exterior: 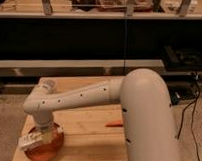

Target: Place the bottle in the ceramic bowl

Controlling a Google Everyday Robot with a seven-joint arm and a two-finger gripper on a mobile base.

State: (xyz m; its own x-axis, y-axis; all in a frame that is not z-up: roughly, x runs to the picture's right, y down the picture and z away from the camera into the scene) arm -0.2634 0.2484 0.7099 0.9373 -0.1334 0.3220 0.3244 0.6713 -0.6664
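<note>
The robot's white arm (pixel 94 97) reaches from the right side of the camera view down to the front left corner of the wooden tabletop (pixel 88 124). Its wrist bends downward over the ceramic bowl (pixel 44 145), an orange-red glossy dish that sits near the tabletop's left front edge. The pincer (pixel 41 132) hangs just above the bowl, mostly hidden under the wrist housing; whether it is spread or pressed together cannot be told from this angle.

A whitish block is tilted across the left part of the bowl, overlapping the bowl's rim on the left. Whether it is part of the gripper or a separate thing, and so whether the pincer is touching anything, cannot be made out.

A translucent plastic cup (pixel 48 85) stands at the far left of the tabletop, behind the arm's elbow joint. A small orange, carrot-like object (pixel 113 123) lies on the wood to the right of the bowl, well apart from it, near the arm's thick upper segment
</note>
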